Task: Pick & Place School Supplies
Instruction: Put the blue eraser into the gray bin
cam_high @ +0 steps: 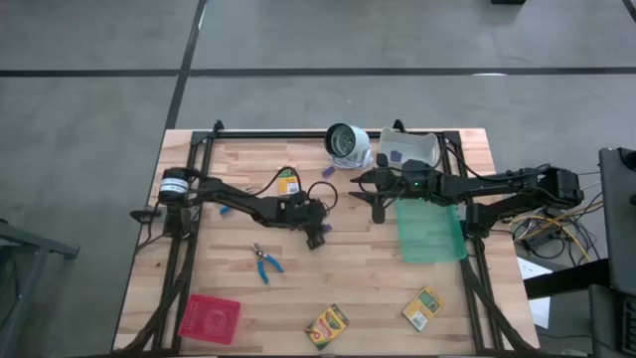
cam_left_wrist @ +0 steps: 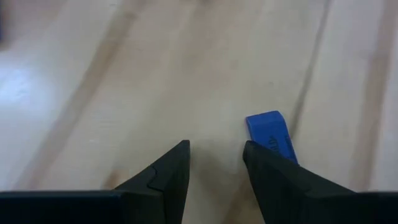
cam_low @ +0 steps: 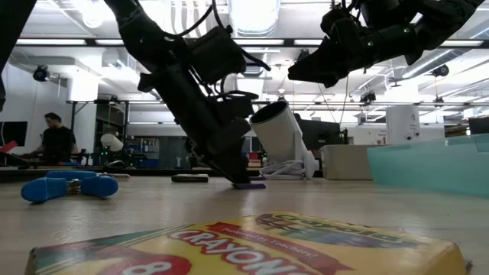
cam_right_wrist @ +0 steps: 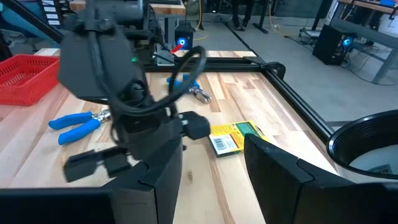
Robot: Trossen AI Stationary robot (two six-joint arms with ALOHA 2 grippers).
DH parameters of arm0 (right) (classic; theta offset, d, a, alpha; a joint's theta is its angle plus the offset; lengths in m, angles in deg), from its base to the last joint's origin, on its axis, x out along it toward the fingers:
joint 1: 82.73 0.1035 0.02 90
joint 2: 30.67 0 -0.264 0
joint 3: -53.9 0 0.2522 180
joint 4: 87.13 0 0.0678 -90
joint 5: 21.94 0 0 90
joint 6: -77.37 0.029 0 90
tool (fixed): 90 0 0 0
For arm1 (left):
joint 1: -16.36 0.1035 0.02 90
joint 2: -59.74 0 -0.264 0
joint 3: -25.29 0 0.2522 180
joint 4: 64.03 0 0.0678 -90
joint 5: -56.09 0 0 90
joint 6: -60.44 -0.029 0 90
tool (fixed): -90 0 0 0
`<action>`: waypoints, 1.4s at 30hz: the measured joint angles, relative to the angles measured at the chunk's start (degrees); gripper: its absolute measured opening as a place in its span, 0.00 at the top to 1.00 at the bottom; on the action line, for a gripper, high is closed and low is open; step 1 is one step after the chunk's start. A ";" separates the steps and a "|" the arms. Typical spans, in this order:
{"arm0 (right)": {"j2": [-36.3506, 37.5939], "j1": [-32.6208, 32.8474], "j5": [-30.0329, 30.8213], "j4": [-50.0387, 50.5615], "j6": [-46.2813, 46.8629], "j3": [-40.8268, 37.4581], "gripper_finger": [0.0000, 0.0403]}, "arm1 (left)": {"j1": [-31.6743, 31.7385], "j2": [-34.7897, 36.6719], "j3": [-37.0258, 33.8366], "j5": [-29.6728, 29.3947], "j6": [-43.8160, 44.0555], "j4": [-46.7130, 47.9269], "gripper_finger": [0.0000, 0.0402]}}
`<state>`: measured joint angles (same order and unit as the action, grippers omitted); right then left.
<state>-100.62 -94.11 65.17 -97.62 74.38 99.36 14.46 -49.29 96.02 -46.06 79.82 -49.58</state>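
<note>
Well, the sorting looks barely begun, judging by how much is scattered on the wooden counter (cam_high: 348, 278). Down at six o'clock in the overhead view lies one crayon box (cam_high: 326, 324), a second crayon box (cam_high: 422, 307) sits toward five o'clock, and a third crayon box (cam_high: 288, 183) rests up near eleven o'clock of centre, just beside the left arm. The blue-handled pliers (cam_high: 265, 263) are loose at seven o'clock, untouched, well apart from the red tray (cam_high: 209, 318) in the near-left corner, which appears to hold nothing. The left gripper (cam_high: 316, 237) is low over the middle of the counter, fingers apart with bare wood between them, and its wrist camera shows a small blue-purple eraser (cam_left_wrist: 271, 134) lying just beside one finger, not between the two, so nothing is gripped yet. From counter level that purple piece (cam_low: 249, 184) sits right at the gripper's tip. Another tiny purple piece (cam_high: 327, 170) lies at twelve o'clock, near the white-grey round container (cam_high: 346, 142). The right gripper (cam_high: 380, 202) hovers high at one o'clock of centre, fingers apart and empty, beside the clear white bin (cam_high: 412, 149) and above the edge of the green tray (cam_high: 430, 231). The bin shows a dark bluish patch inside; I cannot tell what it is. My read: nearly everything remains to be placed, eraser first.
</note>
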 joint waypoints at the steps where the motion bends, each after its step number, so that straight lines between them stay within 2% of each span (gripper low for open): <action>1: 0.00 0.00 0.00 0.02 0.00 0.00 0.58 | -0.32 0.00 0.00 0.21 0.04 -0.33 0.59; 5: 0.00 0.00 0.00 0.02 0.00 0.00 0.58 | -0.95 -0.04 0.20 1.20 -0.11 -1.31 0.59; 10: 0.00 0.00 0.00 0.02 0.00 0.00 0.58 | -0.97 1.03 1.91 0.75 -5.74 0.45 0.59; 15: 0.00 0.00 0.00 0.52 0.00 0.00 0.58 | -1.09 5.40 6.32 -1.89 -11.82 13.28 0.59; 18: 0.00 0.00 0.00 1.34 0.00 0.00 0.58 | -1.18 8.17 8.37 -2.96 -11.82 23.04 0.59; 21: 0.00 0.00 0.00 1.51 0.00 0.00 0.58 | -2.21 10.61 8.05 -2.58 -10.41 26.42 0.59; 26: 0.02 0.00 -0.02 1.57 0.02 0.02 0.58 | -4.37 12.63 4.96 3.44 -8.53 24.07 0.59; 42: 0.02 0.00 -0.02 1.33 0.00 0.02 0.58 | -6.20 10.83 -8.81 3.46 -5.35 -3.23 0.59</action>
<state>-100.60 -94.11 65.14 -96.29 74.38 99.38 8.26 -38.47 87.22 -42.60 74.47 -52.81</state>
